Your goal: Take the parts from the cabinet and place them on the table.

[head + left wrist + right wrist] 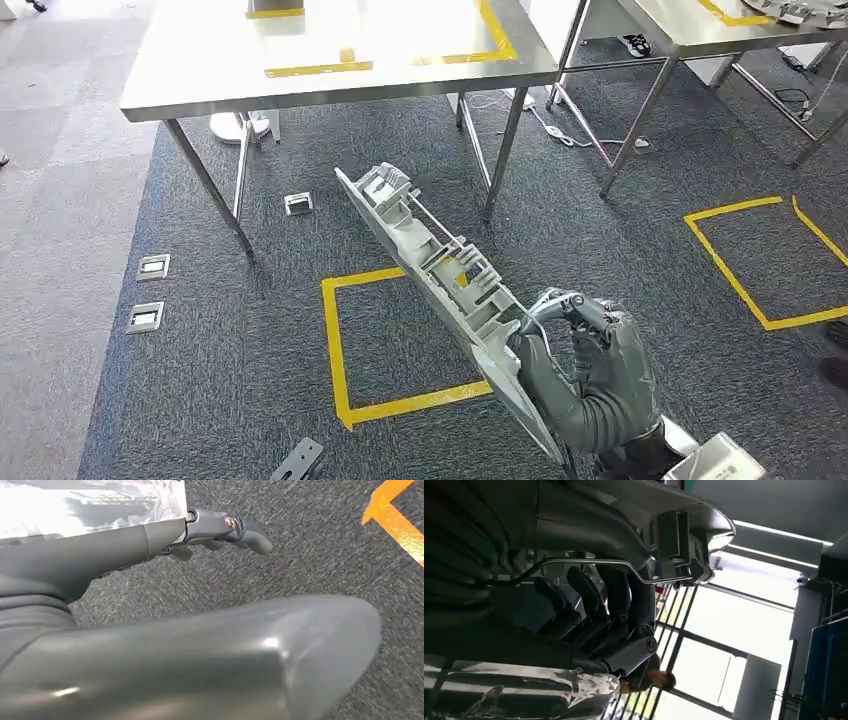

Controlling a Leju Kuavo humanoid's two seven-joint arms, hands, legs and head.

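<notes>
Head view: right hand [585, 370] low and right of centre, fingers wrapped round the near end of a long grey part [440, 280] (a ribbed plastic moulding with a thin metal rod along it). Part held above the carpet [250, 350], tilted, its far end pointing up and left toward the steel counter [330, 60]. Below it on the carpet, a square of yellow tape [336, 340]; a second taped outline [745, 290] further right. Yellow tape lines on the counter top as well. Another counter [690, 25] at upper right, carrying grey parts at its far edge. Small metal floor boxes [152, 267] set into the carpet at left.

Left wrist view: left hand [220, 530] hanging over the grey carpet, fingers gently curled and apart, holding nothing. Strip of orange-yellow tape [400, 525] in the corner.

Right wrist view: dark fingers [589, 600] of the right hand closed against the underside of the part [634, 510], the bent metal rod [589, 562] crossing just beside them. Beyond, bright windows [734, 640] and ceiling lights (very washed out).
</notes>
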